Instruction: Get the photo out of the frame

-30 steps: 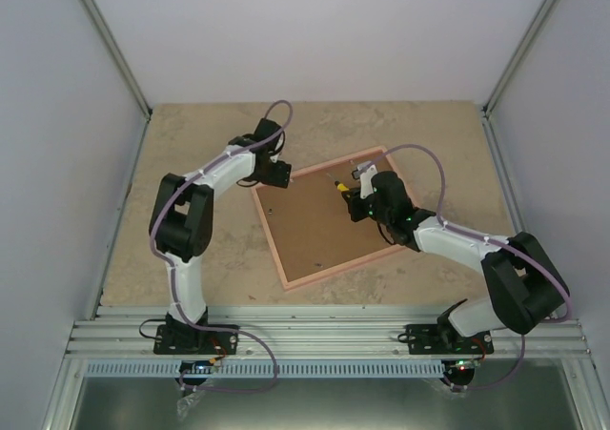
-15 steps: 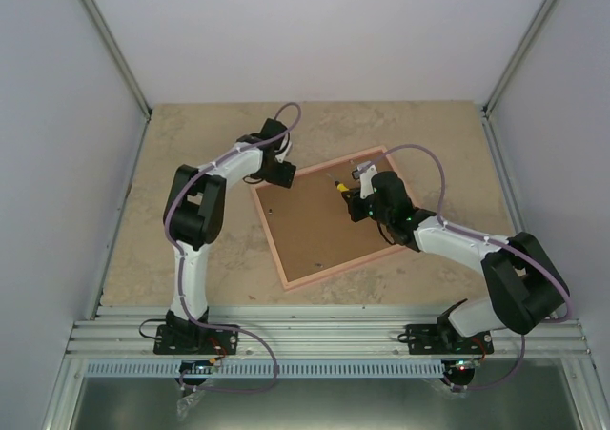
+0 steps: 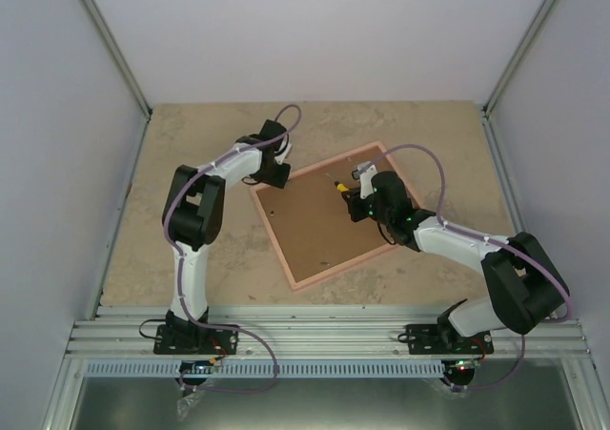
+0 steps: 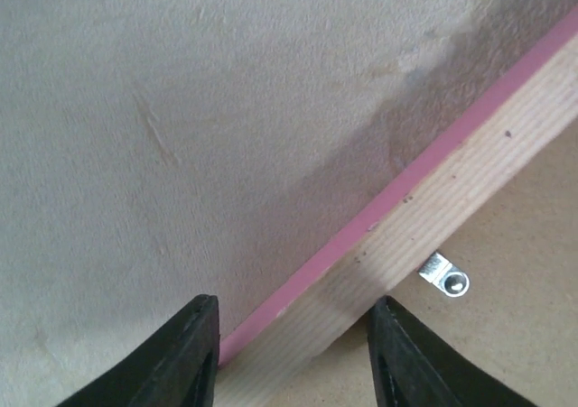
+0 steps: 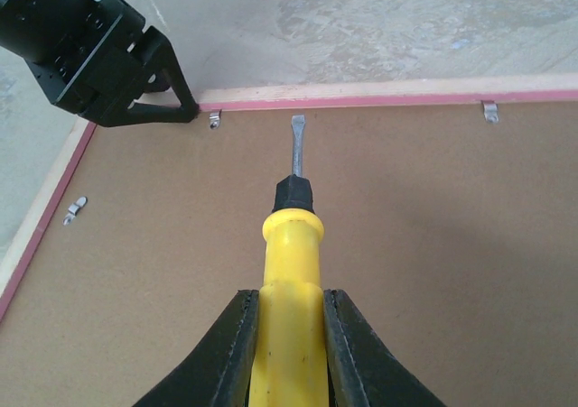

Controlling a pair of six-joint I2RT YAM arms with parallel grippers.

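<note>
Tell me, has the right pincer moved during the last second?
No. Near the table's middle, the right pincer stays at the same place above the frame, shut on the screwdriver.

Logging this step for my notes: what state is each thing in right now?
frame: face down on the table, back up.
backing board: seated in the frame.
screwdriver: clamped in the right gripper, blade aimed at the rim.
left gripper: jaws astride the frame's rim, grip unclear.
photo: hidden.
</note>
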